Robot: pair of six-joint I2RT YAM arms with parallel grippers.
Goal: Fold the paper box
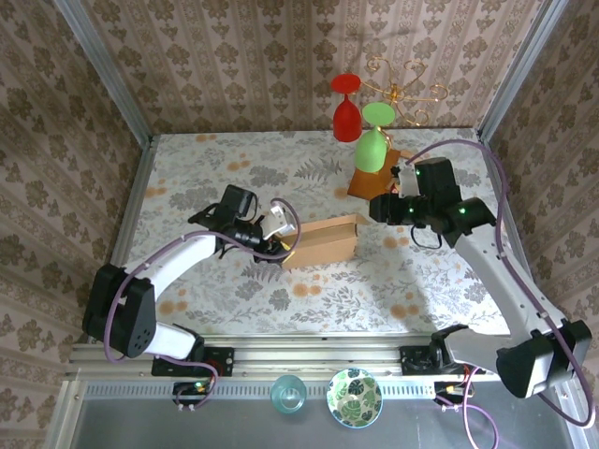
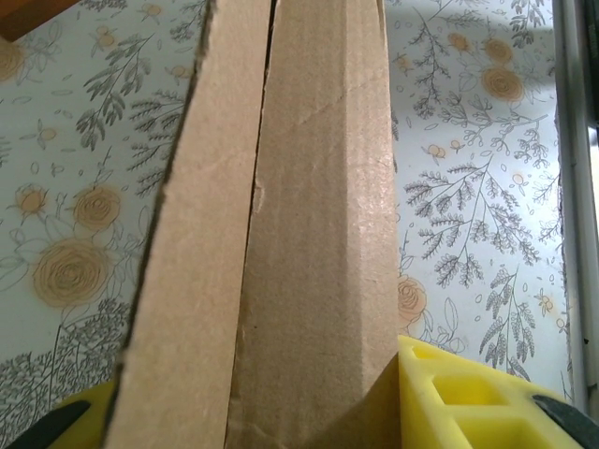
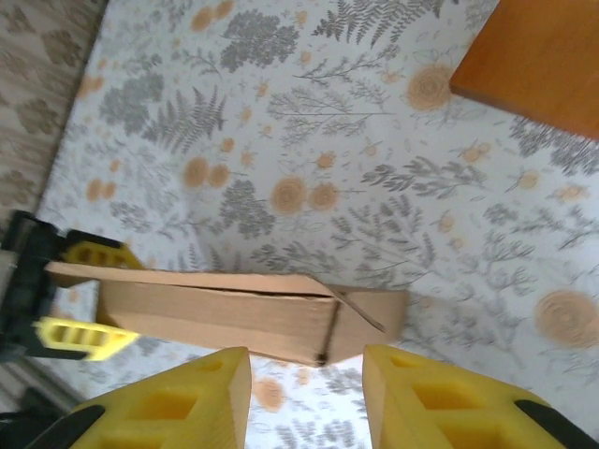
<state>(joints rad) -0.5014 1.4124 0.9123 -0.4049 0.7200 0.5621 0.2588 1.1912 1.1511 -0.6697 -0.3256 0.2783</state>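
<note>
The paper box (image 1: 323, 240), plain brown cardboard, stands partly folded in the middle of the flowered table. My left gripper (image 1: 278, 234) is shut on its left end. In the left wrist view the cardboard (image 2: 309, 234) runs up between the yellow fingers (image 2: 449, 393). My right gripper (image 1: 379, 208) hovers just off the box's right end, open, with nothing between its fingers. In the right wrist view the box (image 3: 234, 313) lies beyond my right gripper (image 3: 307, 393), a loose flap sticking out at its right end, and the left gripper's yellow fingers (image 3: 84, 337) clamp its far end.
A small wooden stand (image 1: 372, 178) with a green wine glass (image 1: 374, 140) sits just behind my right gripper; its corner (image 3: 543, 65) shows in the right wrist view. A red glass (image 1: 346, 108) and gold wire holder (image 1: 407, 94) stand behind. A bowl (image 1: 354, 398) and tumbler (image 1: 288, 393) sit below the front rail.
</note>
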